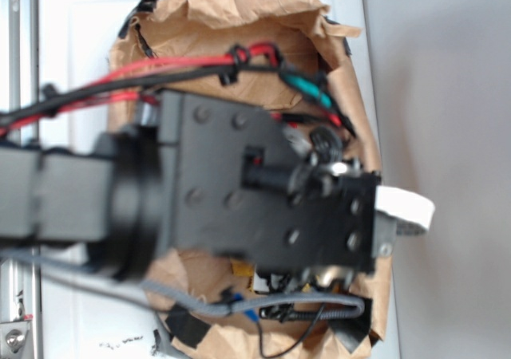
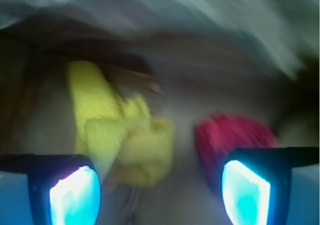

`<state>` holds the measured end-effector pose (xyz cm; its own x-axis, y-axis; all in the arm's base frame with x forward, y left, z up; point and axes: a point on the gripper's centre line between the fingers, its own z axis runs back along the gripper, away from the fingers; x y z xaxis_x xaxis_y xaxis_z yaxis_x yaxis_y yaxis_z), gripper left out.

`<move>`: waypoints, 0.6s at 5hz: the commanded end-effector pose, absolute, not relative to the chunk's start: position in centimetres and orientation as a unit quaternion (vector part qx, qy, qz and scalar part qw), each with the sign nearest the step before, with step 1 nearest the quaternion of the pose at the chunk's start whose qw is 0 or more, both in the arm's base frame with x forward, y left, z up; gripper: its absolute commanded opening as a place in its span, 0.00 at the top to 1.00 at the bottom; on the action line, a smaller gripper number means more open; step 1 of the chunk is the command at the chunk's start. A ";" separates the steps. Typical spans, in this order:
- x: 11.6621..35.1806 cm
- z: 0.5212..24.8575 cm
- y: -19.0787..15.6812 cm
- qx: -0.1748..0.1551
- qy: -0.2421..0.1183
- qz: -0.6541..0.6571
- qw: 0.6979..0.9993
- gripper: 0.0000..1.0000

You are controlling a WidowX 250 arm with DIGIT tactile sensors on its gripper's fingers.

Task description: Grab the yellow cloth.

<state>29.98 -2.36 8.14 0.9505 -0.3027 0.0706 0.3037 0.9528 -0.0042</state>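
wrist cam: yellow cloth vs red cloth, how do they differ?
Colour: the yellow cloth is bright yellow, the red cloth is deep red.
Size: the yellow cloth covers more of the wrist view than the red cloth.
Shape: the yellow cloth stretches upward in a long folded strip, the red cloth is a compact lump.
Position: the yellow cloth lies nearer the left finger, the red cloth just above the right finger.
Shared: both lie ahead of the open gripper, ungrasped and blurred.
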 end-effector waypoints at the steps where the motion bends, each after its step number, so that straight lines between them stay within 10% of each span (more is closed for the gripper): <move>1: 32.4 7.3 -1.0 -0.048 -0.091 -0.292 0.951 0.00; 3: 30.4 9.9 -2.1 -0.074 -0.098 -0.338 0.933 0.00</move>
